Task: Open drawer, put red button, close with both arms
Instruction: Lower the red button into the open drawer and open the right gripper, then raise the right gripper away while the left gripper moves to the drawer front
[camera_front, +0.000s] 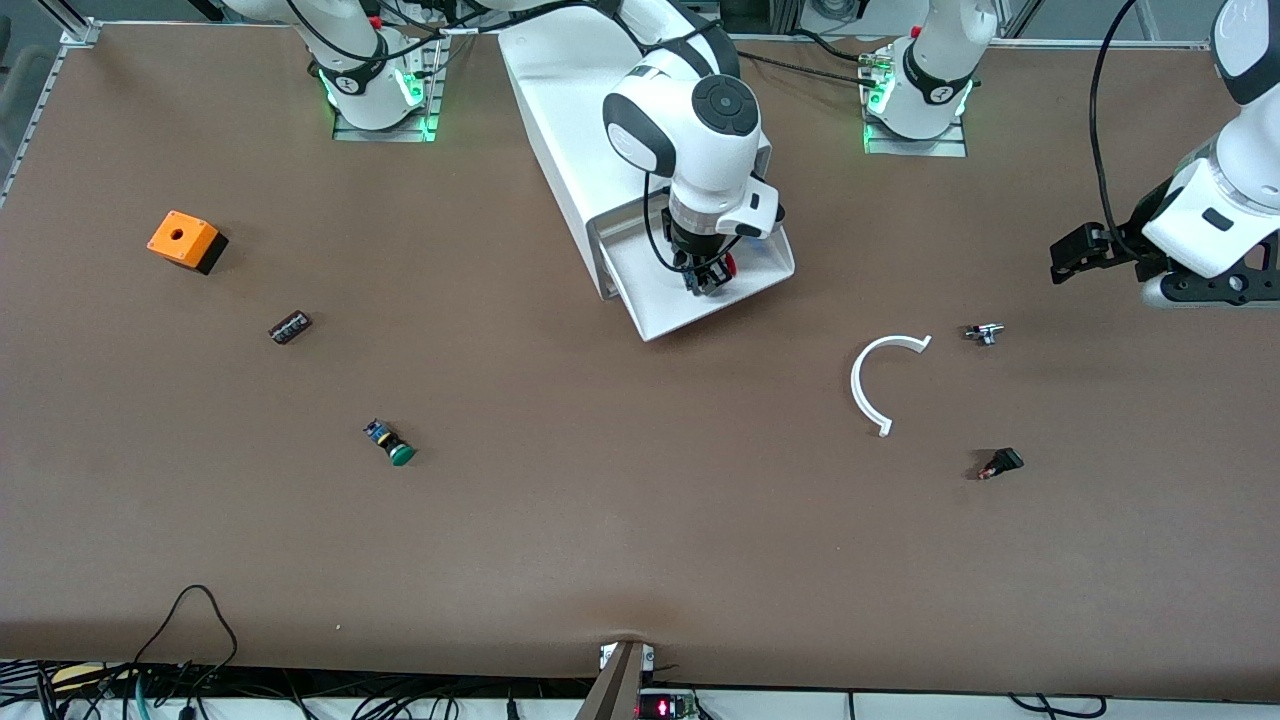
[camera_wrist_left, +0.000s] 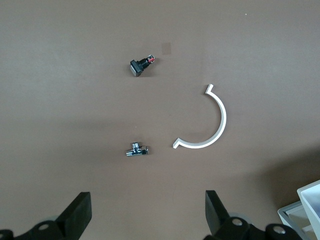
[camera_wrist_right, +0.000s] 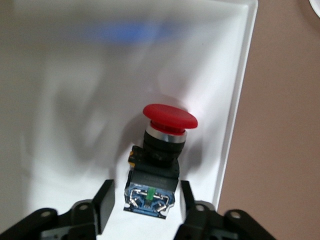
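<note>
The red button (camera_wrist_right: 167, 117) lies in the open white drawer (camera_front: 680, 305), red cap pointing away from the wrist and bluish rear block between the fingers. Only a bit of its red cap (camera_front: 729, 265) shows in the front view, under the wrist. My right gripper (camera_wrist_right: 145, 205) is low over the drawer (camera_wrist_right: 75, 100), open, with a small gap on each side of the block. It shows in the front view (camera_front: 705, 275) too. My left gripper (camera_front: 1075, 255) is open and empty, held over the table at the left arm's end, and shows in its own wrist view (camera_wrist_left: 148, 215).
The white cabinet (camera_front: 560, 130) runs back toward the bases. A white C-shaped ring (camera_front: 880, 385), a small metal valve (camera_front: 984, 333) and a black switch (camera_front: 1000, 463) lie toward the left arm's end. A green button (camera_front: 392, 445), a dark part (camera_front: 290, 327) and an orange box (camera_front: 185, 240) lie toward the right arm's end.
</note>
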